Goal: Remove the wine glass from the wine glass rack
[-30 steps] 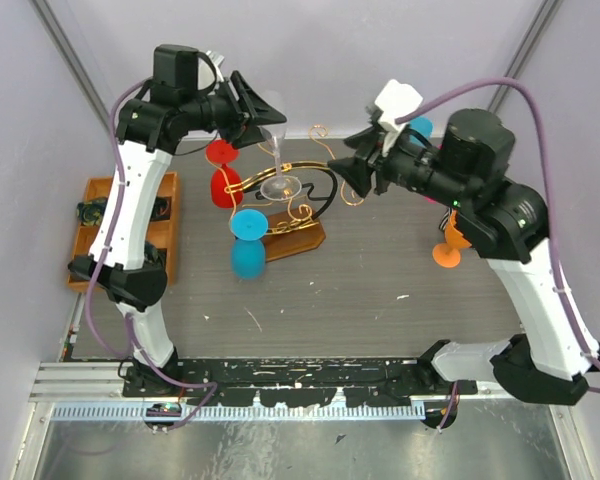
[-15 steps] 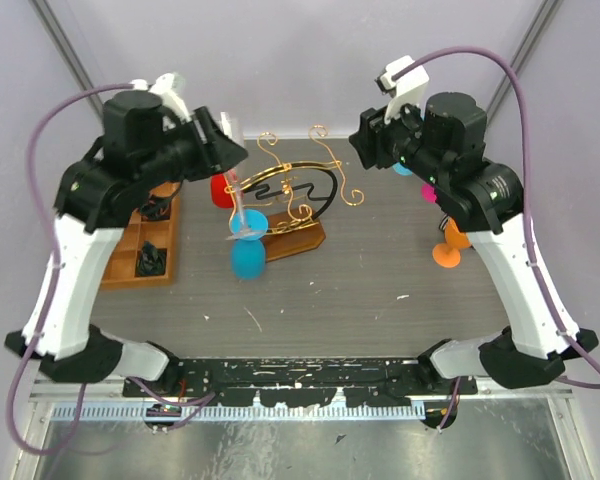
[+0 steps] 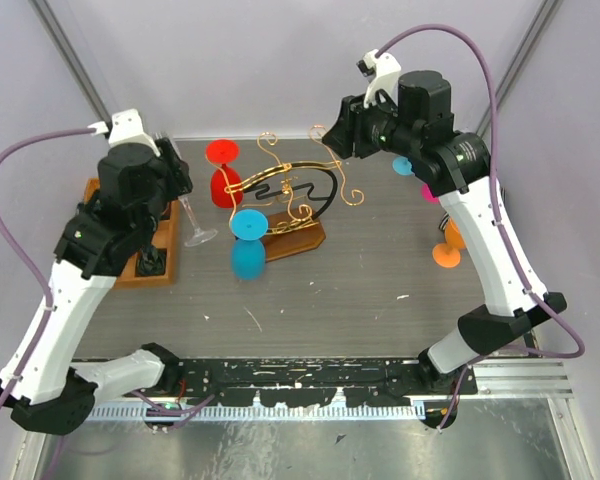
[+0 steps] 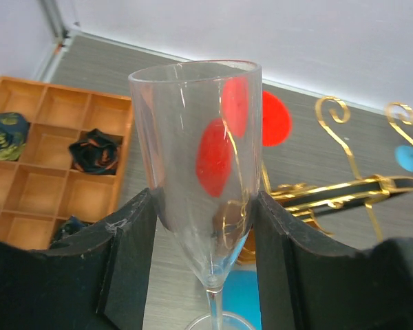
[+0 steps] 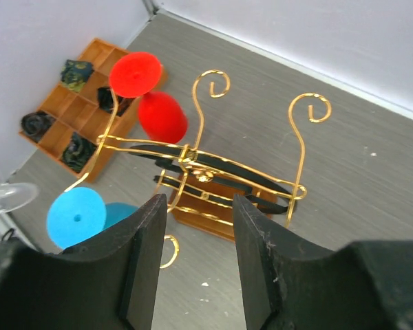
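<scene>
The clear wine glass [image 4: 193, 124] is off the wine glass rack [image 3: 292, 196] and to its left. My left gripper [image 4: 201, 206] is shut on its bowl, one finger on each side. In the top view the left gripper [image 3: 177, 180] hides the bowl. Only the stem and round foot of the wine glass [image 3: 200, 237] show, beside the tray. Whether the foot touches the table I cannot tell. A red glass [image 3: 223, 170] and a blue glass [image 3: 248, 240] still hang on the rack [image 5: 213, 165]. Raised over the rack's right end, my right gripper [image 5: 196, 227] is open and empty.
The orange-brown compartment tray [image 3: 152, 268], holding dark rolled items, lies at the left under my left arm. Orange [image 3: 446, 250], pink [image 3: 430, 192] and light blue [image 3: 405, 165] glasses stand at the right, behind my right arm. Walls close off the back and sides.
My left arm has carried the clear glass off the rack, leftward and down beside the tray. The right gripper has pulled back and come lower over the rack.
</scene>
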`<control>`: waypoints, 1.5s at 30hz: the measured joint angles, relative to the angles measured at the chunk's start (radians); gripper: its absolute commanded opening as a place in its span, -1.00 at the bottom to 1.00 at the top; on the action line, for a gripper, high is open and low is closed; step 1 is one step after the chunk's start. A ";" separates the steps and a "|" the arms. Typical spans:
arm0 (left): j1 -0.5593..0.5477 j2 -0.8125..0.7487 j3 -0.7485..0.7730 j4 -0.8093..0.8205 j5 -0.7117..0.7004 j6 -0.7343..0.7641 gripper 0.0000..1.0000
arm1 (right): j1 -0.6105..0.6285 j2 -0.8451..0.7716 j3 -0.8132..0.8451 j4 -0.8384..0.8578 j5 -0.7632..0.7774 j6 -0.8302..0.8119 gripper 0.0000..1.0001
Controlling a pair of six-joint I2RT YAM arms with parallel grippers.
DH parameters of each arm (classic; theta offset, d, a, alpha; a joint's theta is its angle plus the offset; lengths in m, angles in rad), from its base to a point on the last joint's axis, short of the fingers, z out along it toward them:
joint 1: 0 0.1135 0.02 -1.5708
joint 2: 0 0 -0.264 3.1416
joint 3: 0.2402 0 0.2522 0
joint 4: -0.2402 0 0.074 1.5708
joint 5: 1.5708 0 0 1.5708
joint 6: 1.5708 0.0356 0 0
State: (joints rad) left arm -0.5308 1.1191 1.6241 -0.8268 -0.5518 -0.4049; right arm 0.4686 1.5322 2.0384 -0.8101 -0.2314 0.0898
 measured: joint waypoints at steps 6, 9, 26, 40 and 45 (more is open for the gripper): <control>0.000 -0.104 -0.309 0.242 -0.142 0.070 -0.40 | 0.000 0.026 0.035 -0.001 -0.122 0.102 -0.06; 0.000 -0.132 -0.412 0.366 -0.192 0.117 -0.46 | 0.002 0.051 0.046 0.009 -0.170 0.143 -0.06; 0.000 -0.064 -0.818 0.988 -0.412 0.343 -0.44 | 0.003 0.090 0.021 0.039 -0.243 0.201 -0.07; 0.000 0.122 -0.998 1.382 -0.534 0.446 -0.52 | 0.003 0.161 0.011 0.047 -0.250 0.200 -0.07; 0.000 0.147 -1.056 1.428 -0.571 0.419 -0.52 | 0.003 0.161 -0.015 0.051 -0.250 0.196 -0.07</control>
State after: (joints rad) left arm -0.5308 1.2663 0.5678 0.6010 -1.1229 0.0139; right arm 0.4721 1.6932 2.0232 -0.7593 -0.4812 0.2855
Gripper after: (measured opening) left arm 0.577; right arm 0.468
